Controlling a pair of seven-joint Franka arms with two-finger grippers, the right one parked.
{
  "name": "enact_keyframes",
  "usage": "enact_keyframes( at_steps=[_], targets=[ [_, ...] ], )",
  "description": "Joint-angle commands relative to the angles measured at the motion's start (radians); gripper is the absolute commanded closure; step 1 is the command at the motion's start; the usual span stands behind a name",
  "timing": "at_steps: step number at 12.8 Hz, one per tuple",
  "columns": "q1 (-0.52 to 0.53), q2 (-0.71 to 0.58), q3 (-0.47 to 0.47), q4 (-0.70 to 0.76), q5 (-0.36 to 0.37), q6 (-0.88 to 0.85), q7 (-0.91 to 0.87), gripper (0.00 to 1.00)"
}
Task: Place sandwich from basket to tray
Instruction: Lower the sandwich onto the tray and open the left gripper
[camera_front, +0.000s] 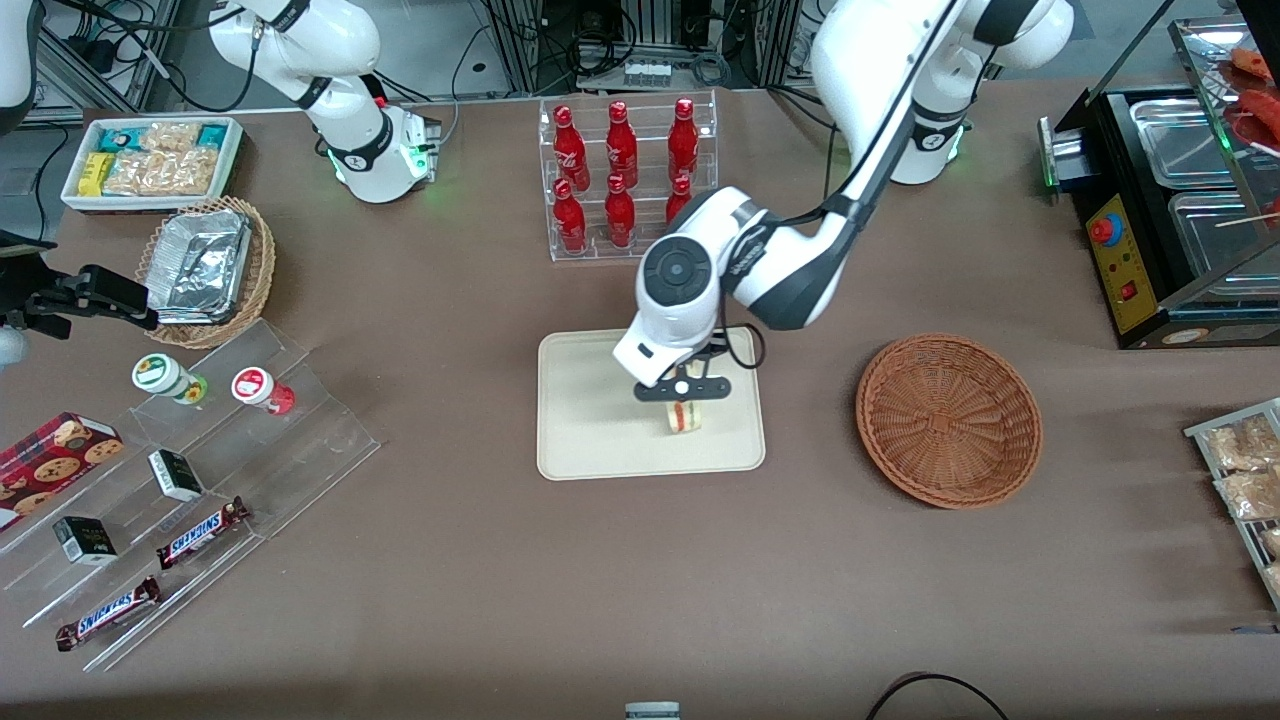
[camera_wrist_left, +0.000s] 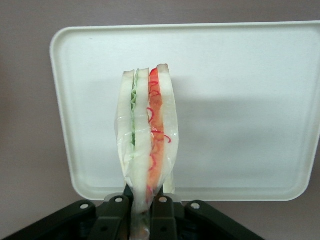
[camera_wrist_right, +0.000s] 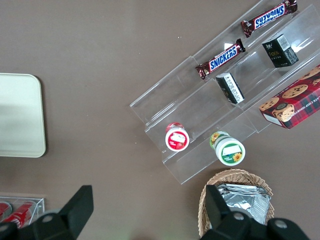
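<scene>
Over the tray (camera_front: 580, 440), near its edge toward the working arm, the gripper (camera_front: 684, 393) hung with its jaws closed on the sandwich (camera_front: 684, 416); the wedge stuck out sideways from the fingers, long axis roughly level; the basket (camera_front: 948, 420) stood empty, well apart.

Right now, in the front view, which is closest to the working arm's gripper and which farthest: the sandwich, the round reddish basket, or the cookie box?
From the gripper, above the tray:
1. Sandwich, held in its fingers.
2. Basket, toward the working arm's end.
3. Cookie box, at the parked arm's end.
</scene>
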Motion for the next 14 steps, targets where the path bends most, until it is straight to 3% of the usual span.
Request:
enact_keyframes(
  at_steps=[1,14],
  targets=[
    [-0.033,0.068,0.013,0.088,-0.019,-0.01,-0.046,1.0],
    [-0.048,0.138,0.007,0.076,-0.018,0.168,-0.043,1.0]
  ],
)
